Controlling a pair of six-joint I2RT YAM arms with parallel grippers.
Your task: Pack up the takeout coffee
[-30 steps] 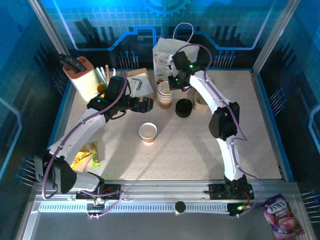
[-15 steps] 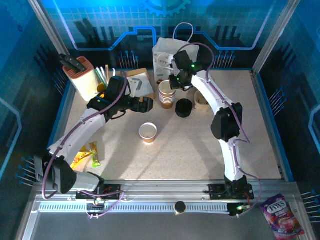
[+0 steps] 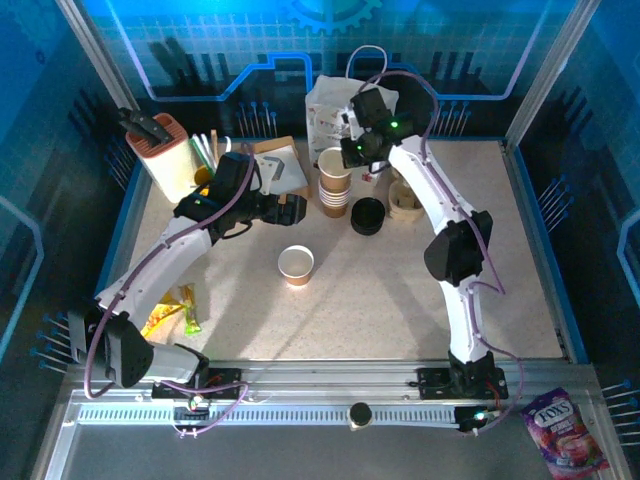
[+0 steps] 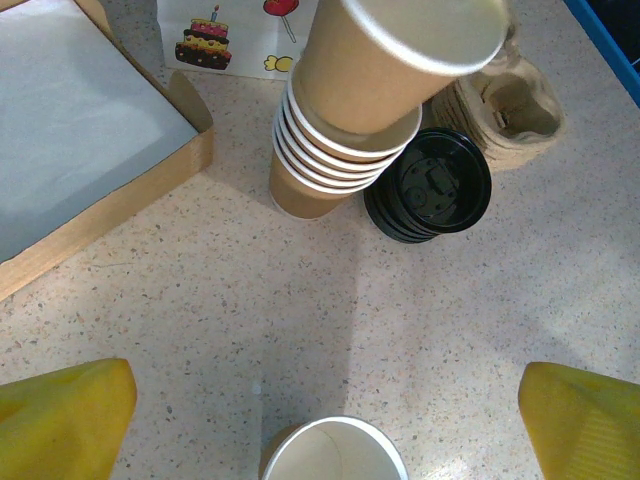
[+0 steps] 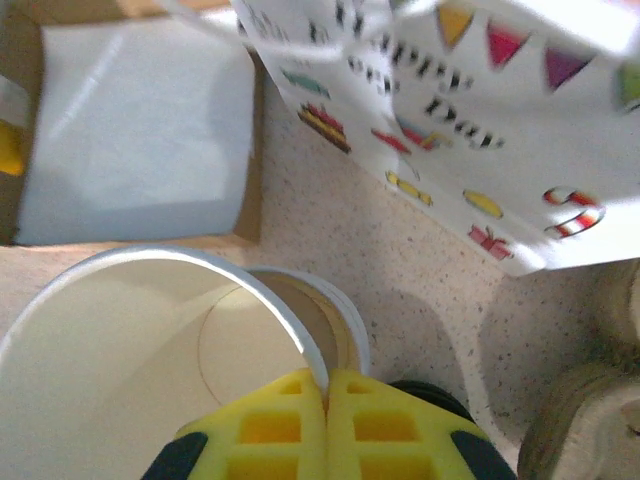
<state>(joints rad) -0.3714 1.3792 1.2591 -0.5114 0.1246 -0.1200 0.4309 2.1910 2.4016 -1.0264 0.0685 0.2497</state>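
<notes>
Right-arm fingers (image 5: 270, 425) hung just above the cup stack (image 3: 334, 197), closed on the rim of one tilted cup (image 3: 334, 163); the left fingers (image 4: 62, 420) stood wide open, nearer the lone upright cup (image 3: 296, 264) at the stack's seven o'clock.

The right gripper (image 5: 325, 388) has its yellow pads (image 5: 268, 420) pinched together on the rim of a paper cup (image 5: 120, 350) — white inside facing the camera — with the rims of nested cups (image 5: 325, 300) just behind. Beyond lie a paper-lined cardboard tray (image 5: 140, 130) and a printed paper bag (image 5: 480, 120) — a pulp carrier (image 5: 590, 425) sits lower right.
</notes>
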